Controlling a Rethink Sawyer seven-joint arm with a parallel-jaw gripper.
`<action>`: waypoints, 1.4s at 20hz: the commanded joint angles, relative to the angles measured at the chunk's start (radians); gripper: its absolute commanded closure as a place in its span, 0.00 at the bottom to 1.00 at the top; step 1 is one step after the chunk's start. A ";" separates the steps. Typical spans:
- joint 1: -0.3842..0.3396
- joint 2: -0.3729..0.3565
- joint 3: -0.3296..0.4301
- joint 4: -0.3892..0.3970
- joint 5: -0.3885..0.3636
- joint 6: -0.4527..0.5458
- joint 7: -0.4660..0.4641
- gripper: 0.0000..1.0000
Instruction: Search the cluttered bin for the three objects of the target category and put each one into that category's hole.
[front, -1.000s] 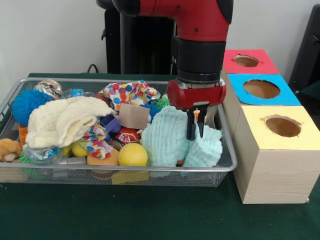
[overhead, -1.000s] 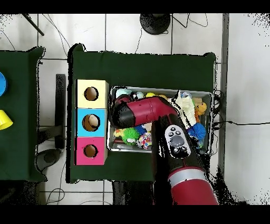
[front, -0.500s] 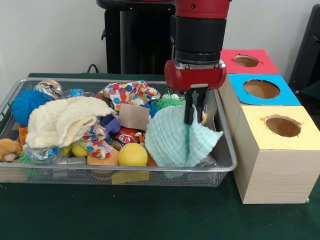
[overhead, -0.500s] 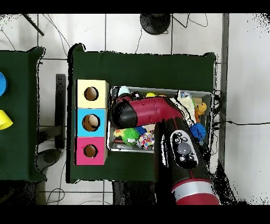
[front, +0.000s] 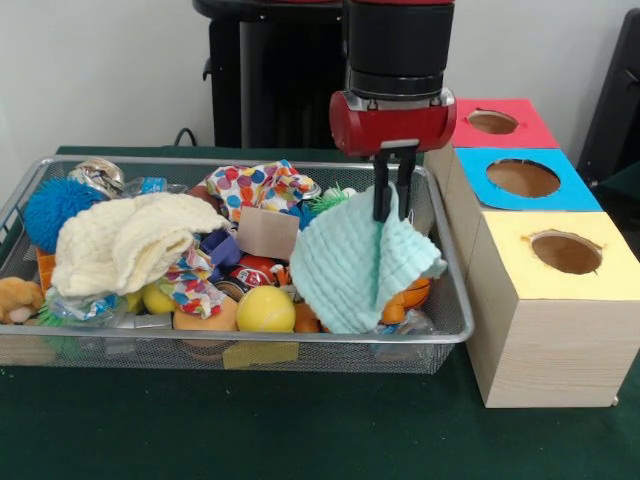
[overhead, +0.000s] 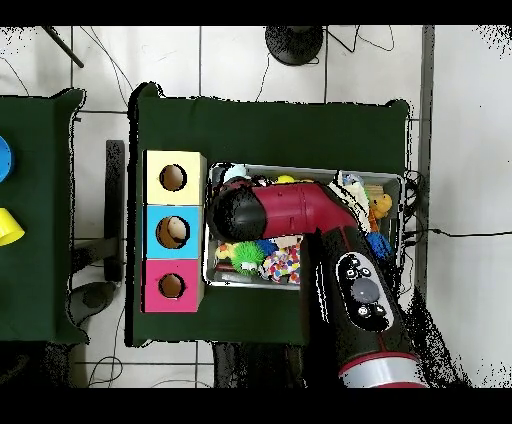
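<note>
Currently, jaws: pressed together on the top edge of the mint-green cloth (front: 352, 268).
Gripper (front: 391, 205): pointing straight down over the right end of the wire bin (front: 240, 340), above its contents.
Mint-green cloth: hanging from the gripper in loose folds; its lower edge reaches down among the bin contents, in front of an orange item whose identity cannot be told.
Arm (overhead: 300, 212): in the overhead view it crosses the bin and hides most of the contents beneath it.
Bin contents: cream knitted cloth (front: 125, 240) at left-centre, polka-dot cloth (front: 262, 186) toward the far side, yellow ball (front: 265, 309) at the near wall just beside the hanging cloth, blue spiky ball (front: 52, 207) at the far left corner.
Boxes: three in a row just beside the bin's right end, each with a round hole on top; yellow box (front: 555, 300) nearest, blue box (front: 520, 180) in the middle, red box (front: 495, 123) farthest.
Blue box, overhead view: a pale object shows inside the hole.
</note>
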 joint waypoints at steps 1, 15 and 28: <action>-0.075 -0.008 0.142 0.099 0.075 0.143 -0.050 1.00; -0.158 -0.075 0.201 0.154 0.095 0.203 -0.060 1.00; -0.226 -0.087 0.199 0.005 0.019 0.362 -0.199 1.00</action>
